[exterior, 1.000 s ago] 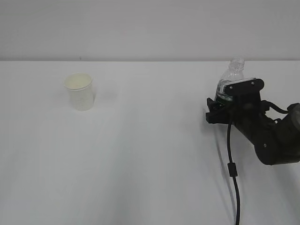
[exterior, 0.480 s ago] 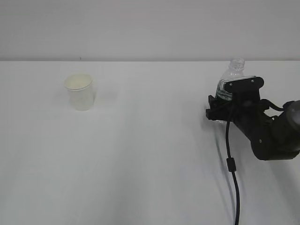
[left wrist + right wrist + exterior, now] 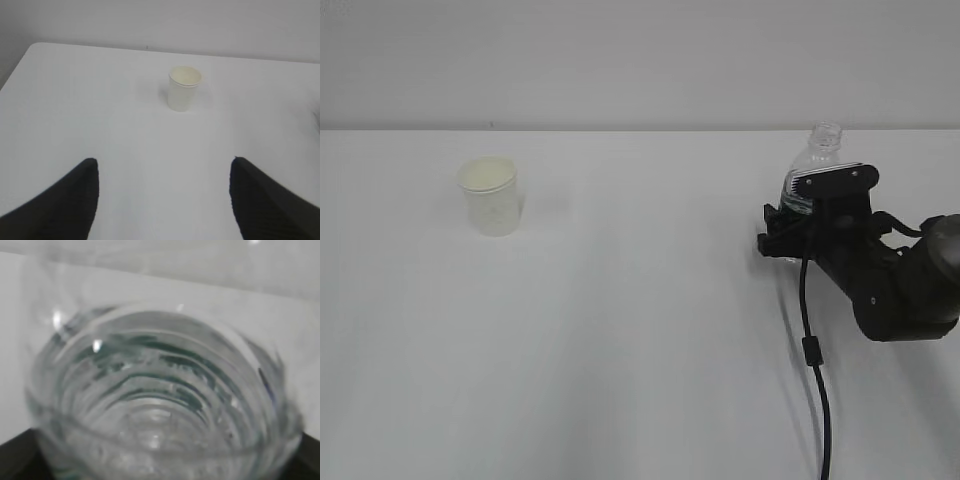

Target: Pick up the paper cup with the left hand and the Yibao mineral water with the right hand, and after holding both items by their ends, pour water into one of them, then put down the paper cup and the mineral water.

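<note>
I see the paper cup point(image 3: 492, 196) standing upright on the left part of the white counter point(image 3: 620, 330), and my left claw point(image 3: 162, 200) hangs well back from it with its fingers wide apart and empty. My right claw point(image 3: 788, 232) sits around the low part of the Yibao mineral water point(image 3: 810, 170), which stands upright on the right. I cannot tell if this claw is squeezing the bottle.

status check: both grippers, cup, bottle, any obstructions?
Left gripper open, short of the paper cup. Right gripper around the Yibao mineral water, grip unconfirmed. Cup upright, untouched. Nothing between left gripper and cup.
</note>
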Robot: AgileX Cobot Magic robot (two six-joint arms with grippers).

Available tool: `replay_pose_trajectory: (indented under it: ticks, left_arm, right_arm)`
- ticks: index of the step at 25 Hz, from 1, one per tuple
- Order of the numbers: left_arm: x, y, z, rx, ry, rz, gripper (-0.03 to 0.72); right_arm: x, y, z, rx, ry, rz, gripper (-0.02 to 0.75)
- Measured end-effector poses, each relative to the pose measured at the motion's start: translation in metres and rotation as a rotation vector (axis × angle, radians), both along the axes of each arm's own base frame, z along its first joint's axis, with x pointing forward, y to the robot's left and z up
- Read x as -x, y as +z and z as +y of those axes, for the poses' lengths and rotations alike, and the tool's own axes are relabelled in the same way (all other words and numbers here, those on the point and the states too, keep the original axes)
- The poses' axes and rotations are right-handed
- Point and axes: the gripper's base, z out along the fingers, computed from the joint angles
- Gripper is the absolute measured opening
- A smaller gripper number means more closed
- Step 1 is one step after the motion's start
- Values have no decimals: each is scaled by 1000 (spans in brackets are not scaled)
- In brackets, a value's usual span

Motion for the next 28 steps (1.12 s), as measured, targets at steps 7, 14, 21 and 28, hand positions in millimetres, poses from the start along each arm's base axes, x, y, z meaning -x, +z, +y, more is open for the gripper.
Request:
replay_pose_trajectory:
  ticks: [7,14,21,28]
  left_arm:
    - [0,0,0,0,0,0,582]
    - [0,0,0,3,-2,0,583]
    - [0,0,-1,7,-4,0,582]
    - [0,0,-1,8,-5,2,582]
  right_arm:
    - [0,0,0,28,10,-2,557]
    - [0,0,0,34,14,-3,548]
    - [-1,0,1,48,20,-3,547]
    - [-1,0,1,50,21,-3,546]
